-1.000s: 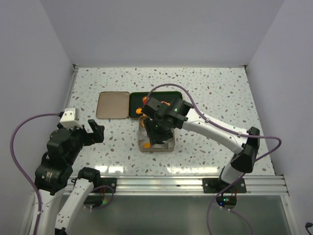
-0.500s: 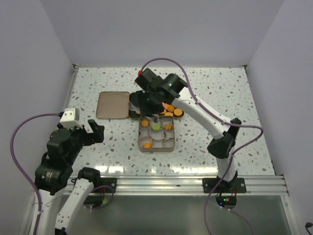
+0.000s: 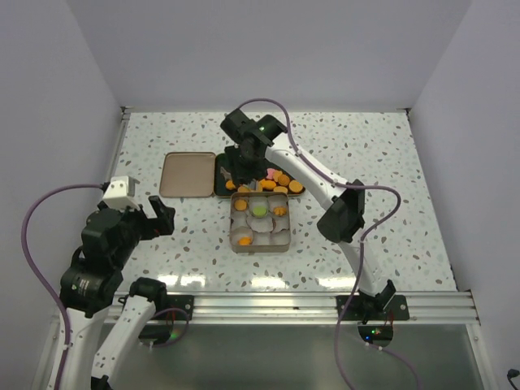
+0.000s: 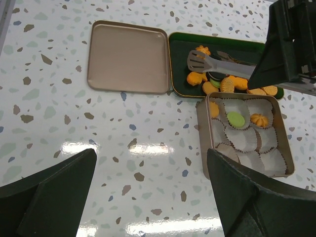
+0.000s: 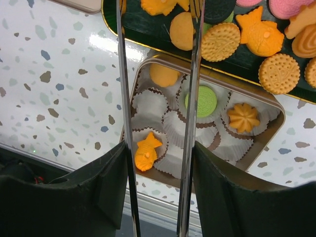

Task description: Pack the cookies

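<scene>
Both jaws of the right gripper (image 5: 159, 168) are pressed on metal tongs (image 4: 222, 65), spread above cookies (image 5: 222, 42) in the green tray (image 4: 181, 48); jaws of the left gripper (image 4: 151, 158) are spread wide, empty, over open desk (image 4: 49, 98).

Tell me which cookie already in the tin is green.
The round cookie between the plain orange one and the orange flower; the tin's other three are all orange.

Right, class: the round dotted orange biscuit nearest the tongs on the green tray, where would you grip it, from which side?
I'd take the round biscuit by its rim, edge to edge, bringing the tongs straight down. It lies flat on the green tray, so only the thin rim offers opposing faces, and neighbours sit close.
</scene>
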### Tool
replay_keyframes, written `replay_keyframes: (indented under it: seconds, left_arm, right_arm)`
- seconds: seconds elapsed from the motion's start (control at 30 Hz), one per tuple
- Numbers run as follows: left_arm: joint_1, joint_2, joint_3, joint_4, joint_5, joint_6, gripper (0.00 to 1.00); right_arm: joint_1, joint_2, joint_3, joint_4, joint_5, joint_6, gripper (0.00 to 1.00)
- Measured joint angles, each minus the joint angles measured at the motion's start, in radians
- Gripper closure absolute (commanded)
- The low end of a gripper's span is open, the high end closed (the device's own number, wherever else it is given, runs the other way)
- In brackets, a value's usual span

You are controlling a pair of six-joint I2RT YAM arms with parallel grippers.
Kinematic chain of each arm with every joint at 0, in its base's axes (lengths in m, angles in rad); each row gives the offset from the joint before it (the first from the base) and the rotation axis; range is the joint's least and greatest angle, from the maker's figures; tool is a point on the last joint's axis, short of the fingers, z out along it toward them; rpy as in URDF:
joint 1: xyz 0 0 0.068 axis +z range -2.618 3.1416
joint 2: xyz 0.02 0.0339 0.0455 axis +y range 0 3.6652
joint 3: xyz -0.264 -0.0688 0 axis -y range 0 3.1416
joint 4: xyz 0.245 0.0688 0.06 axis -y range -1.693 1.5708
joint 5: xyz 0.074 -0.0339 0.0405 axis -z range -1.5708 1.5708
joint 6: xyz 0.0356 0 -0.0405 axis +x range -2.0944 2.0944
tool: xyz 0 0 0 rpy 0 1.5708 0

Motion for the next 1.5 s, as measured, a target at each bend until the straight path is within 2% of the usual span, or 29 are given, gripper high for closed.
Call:
replay_keyframes:
  seconds: [0.33, 0.53, 0.67, 0.93, 1.33, 1.5]
  left_arm:
    - [0.000, 0.009, 0.000, 0.000, 0.003, 0.000, 0.00]
    - [0.000, 0.011, 0.000, 0.000, 0.006, 0.000, 0.00]
    - [0.000, 0.011, 0.000, 0.001, 0.006, 0.000, 0.00]
    - [0.000, 0.011, 0.000, 0.001, 0.006, 0.000, 0.00]
    - [0.000, 0.011, 0.000, 0.001, 0.006, 0.000, 0.00]
    - [0.000, 0.011, 0.000, 0.001, 0.006, 0.000, 0.00]
  right_arm:
    - [-0.002, 0.111, 0.027, 0.003, -0.011, -0.004, 0.44]
    - [-0.013, 0.123, 0.027, 0.008, -0.011, -0.002, 0.44]
    - [-0.021, 0.124, 0.027, 0.010, -0.010, -0.002, 0.48]
    - [-0.026, 0.135, 0.026, 0.010, -0.008, 0.000, 0.68]
    - [-0.027, 0.130, 0.026, 0.010, -0.004, 0.000, 0.72]
    - [-0.027, 0.058, -0.006, 0.011, -0.001, 0.010, 0.71]
